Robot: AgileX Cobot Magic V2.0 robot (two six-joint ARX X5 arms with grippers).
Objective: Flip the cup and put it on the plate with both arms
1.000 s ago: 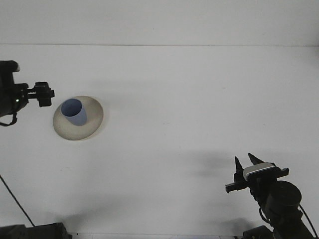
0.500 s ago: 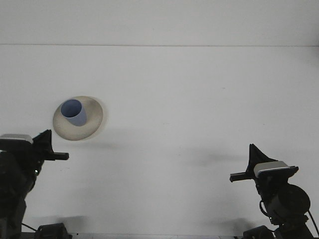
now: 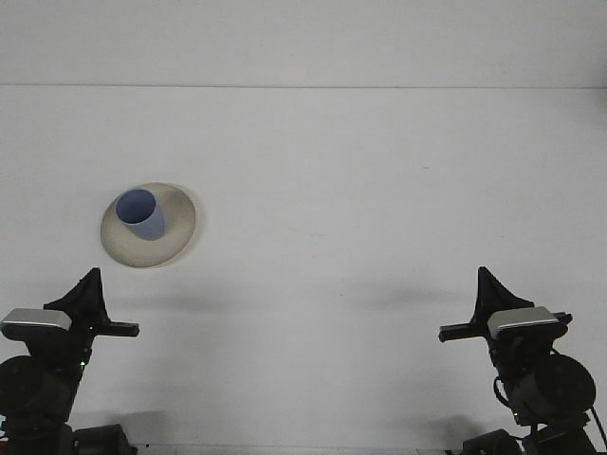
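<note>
A blue cup (image 3: 141,214) stands upright, mouth up, on the left half of a beige plate (image 3: 175,237) at the left of the white table. My left gripper (image 3: 89,287) is well above the table at the front left, pointing level toward the back and well short of the plate. My right gripper (image 3: 487,286) is at the front right, far from the cup. Both are closed, with nothing in them. Neither touches the cup or the plate.
The white table (image 3: 360,190) runs back to a white wall. Both arm bases sit at the front edge, left and right.
My left arm has pulled away from beside the plate's left rim, down to the front left. My right gripper has closed and shifted slightly right. Cup and plate have not moved.
</note>
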